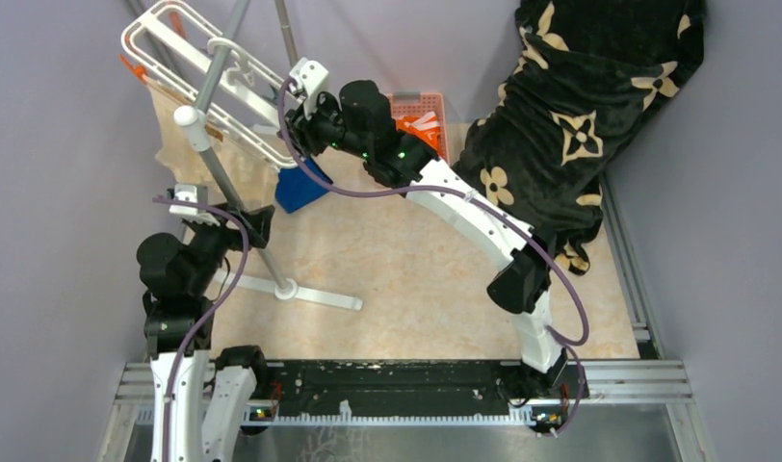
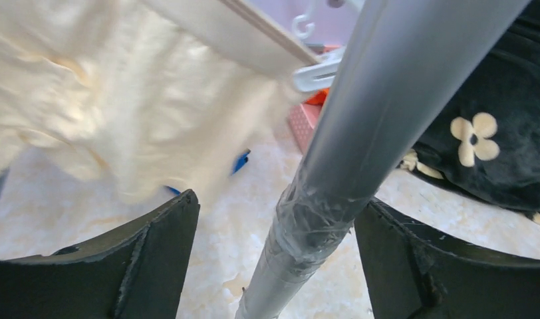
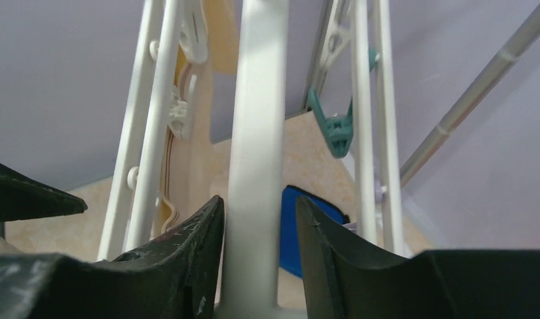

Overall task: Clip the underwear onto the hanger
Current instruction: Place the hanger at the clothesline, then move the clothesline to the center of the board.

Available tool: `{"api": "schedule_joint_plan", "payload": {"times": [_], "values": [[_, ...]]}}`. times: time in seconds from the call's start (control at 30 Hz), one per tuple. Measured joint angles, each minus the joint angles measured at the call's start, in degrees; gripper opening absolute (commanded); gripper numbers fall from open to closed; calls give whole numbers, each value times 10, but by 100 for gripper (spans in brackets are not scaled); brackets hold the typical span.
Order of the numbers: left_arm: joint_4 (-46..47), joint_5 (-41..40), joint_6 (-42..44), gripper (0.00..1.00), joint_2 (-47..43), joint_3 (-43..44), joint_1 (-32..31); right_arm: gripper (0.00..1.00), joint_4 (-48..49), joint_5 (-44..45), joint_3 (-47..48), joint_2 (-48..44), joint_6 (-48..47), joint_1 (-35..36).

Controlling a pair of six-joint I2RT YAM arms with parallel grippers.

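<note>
While underwear (image 2: 88, 100) hangs below hanger (image 3: 254, 100) at 11 o'clock of left tool (image 2: 277, 203), left tool lies nearer. It gapes wide, rack pole (image 2: 360, 133) between jaws, untouched. Right tool (image 3: 259, 199) straddles hanger's central bar, gap on one side, not clamped.

Top camera looks down from behind, wide. Left wrist camera sits tight against the rack pole (image 2: 360, 133). Right wrist camera peers slightly down through the hanger (image 3: 257, 133). Both show from above too.

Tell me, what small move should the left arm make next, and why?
Probably draw the left gripper straight back: its jaws stand wide open either side of the grey metal rack pole, holding nothing, while the pale peach fabric underwear seems to hang from the white plastic drying hanger.
</note>
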Motion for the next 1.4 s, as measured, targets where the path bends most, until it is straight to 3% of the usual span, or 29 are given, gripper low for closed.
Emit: {"api": "schedule_joint_plan", "payload": {"times": [0.13,0.4,0.63,0.83,1.13,1.27,1.4], "values": [[-22,-42,-6,97,-21,2,0,62,36,2,-31,-41,-5,1],[-63,-92,-23,95,-79,13,-2,69,104,-2,-142,-193,-15,1],[-81,-108,-42,83,-93,4,-3,71,196,-38,-375,-372,-30,1],[-81,-108,-58,74,-50,-3,-4,72,223,-47,-576,-553,-48,2],[-79,-139,-56,74,29,4,-9,72,191,108,-784,-870,-14,2],[-73,-184,-54,75,96,24,-9,72,117,188,-851,-881,24,2],[-54,-236,-47,81,155,46,-9,72,59,209,-884,-840,48,2]]}}
